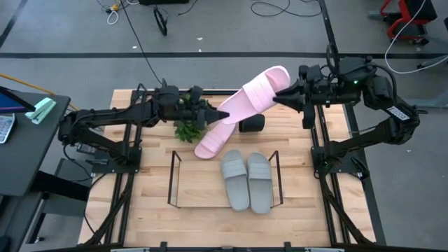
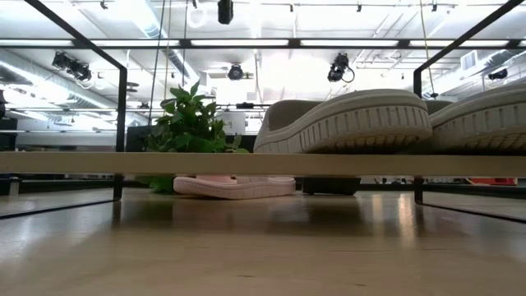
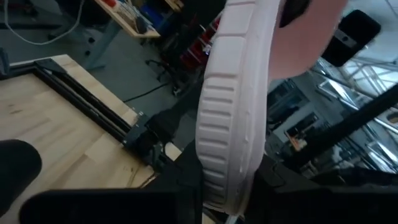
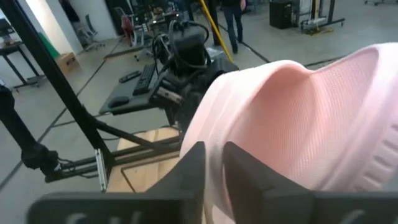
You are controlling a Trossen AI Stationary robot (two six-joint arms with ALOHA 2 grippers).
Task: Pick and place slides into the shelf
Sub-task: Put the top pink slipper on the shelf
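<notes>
The black wire shelf [image 1: 173, 178] holds two grey-green slides [image 1: 246, 180] side by side in its right half, long axes running twelve to six. A pink slide [image 1: 212, 142] lies flat on the table at the shelf's twelve o'clock, beside the potted plant [image 1: 186, 130]. The second pink slide [image 1: 257, 93] hangs in the air, its long axis running from two to eight o'clock. The left gripper [image 1: 218, 114] pinches its lower end; the right gripper [image 1: 280, 96] seems to pinch the upper end.
</notes>
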